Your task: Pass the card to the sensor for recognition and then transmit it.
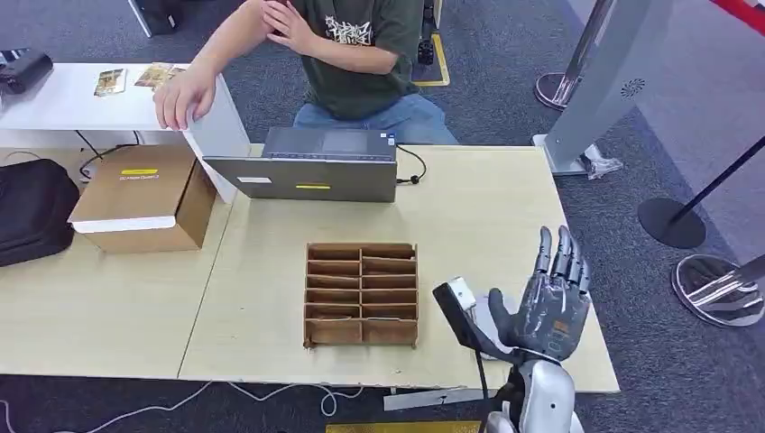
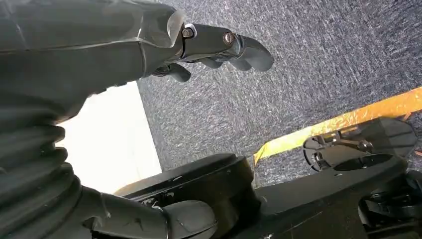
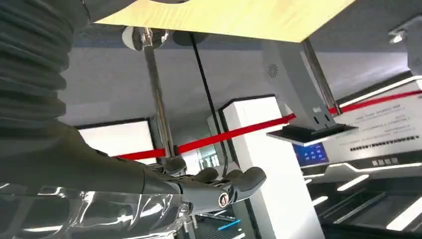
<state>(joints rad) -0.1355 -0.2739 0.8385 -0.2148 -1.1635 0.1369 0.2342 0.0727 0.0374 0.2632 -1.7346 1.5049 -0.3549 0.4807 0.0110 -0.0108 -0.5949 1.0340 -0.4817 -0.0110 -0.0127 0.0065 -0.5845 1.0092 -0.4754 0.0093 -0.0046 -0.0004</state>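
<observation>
Raised above the near right corner of the pale wooden tabletop (image 1: 505,207), the robot's grey right hand (image 1: 548,302) stands upright with its fingers (image 1: 561,257) straight, slightly apart and holding nothing. Just beside its thumb, toward the middle of the tabletop, is the robot's own small black wrist camera with a white square patch on top (image 1: 457,307); it is fixed to the right arm on a dark bracket. Left of that device lies a brown cardboard organiser divided into rows of slots (image 1: 362,294), well apart from the hand. No card can be made out in the hand; small printed cards (image 1: 110,82) lie on a white side table (image 1: 81,104) at the far left, well away from it, near the resting hand of a seated person in a dark green shirt (image 1: 361,45). A grey laptop (image 1: 311,165) stands at the far edge of the tabletop, and a brown cardboard box (image 1: 140,198) sits to its left. From the left wrist view, the dark left hand (image 2: 219,47) hangs over grey carpet (image 2: 308,64), its fingers open and holding nothing.
</observation>
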